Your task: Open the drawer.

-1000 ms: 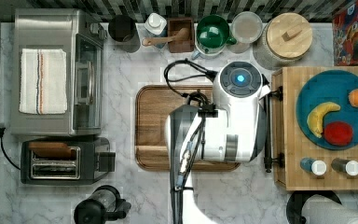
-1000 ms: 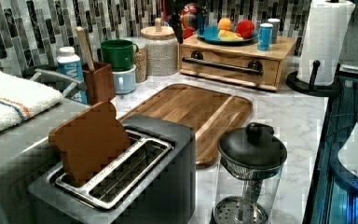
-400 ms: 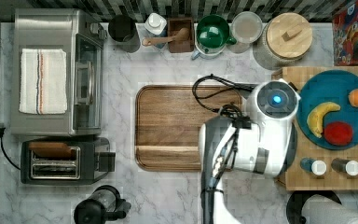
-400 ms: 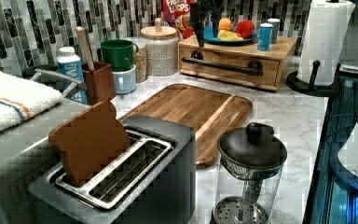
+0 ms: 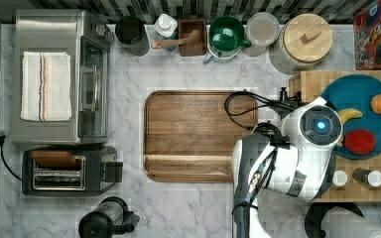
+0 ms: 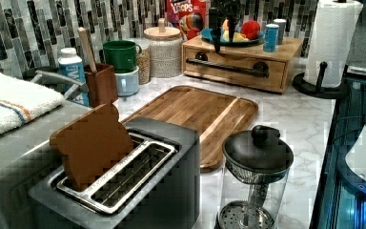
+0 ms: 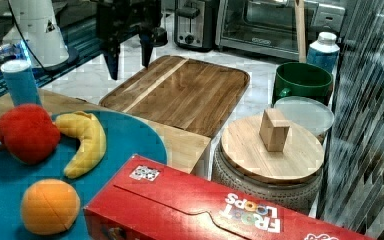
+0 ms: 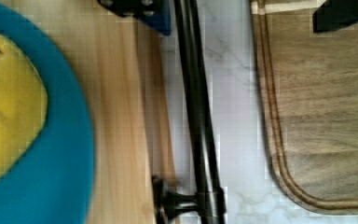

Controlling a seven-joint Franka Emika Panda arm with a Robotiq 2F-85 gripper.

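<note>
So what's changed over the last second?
The arm swung from over the tray toward the top view's right and now hangs above the drawer, gripper open over its handle. It hasn't taken hold of anything. The drawer is shut as before; everything else stayed put.

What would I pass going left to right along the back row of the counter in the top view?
Toaster oven → dark cup → white bottle → wooden utensil holder → green mug → glass-lidded jar → wooden-lidded canister → cereal box.
</note>
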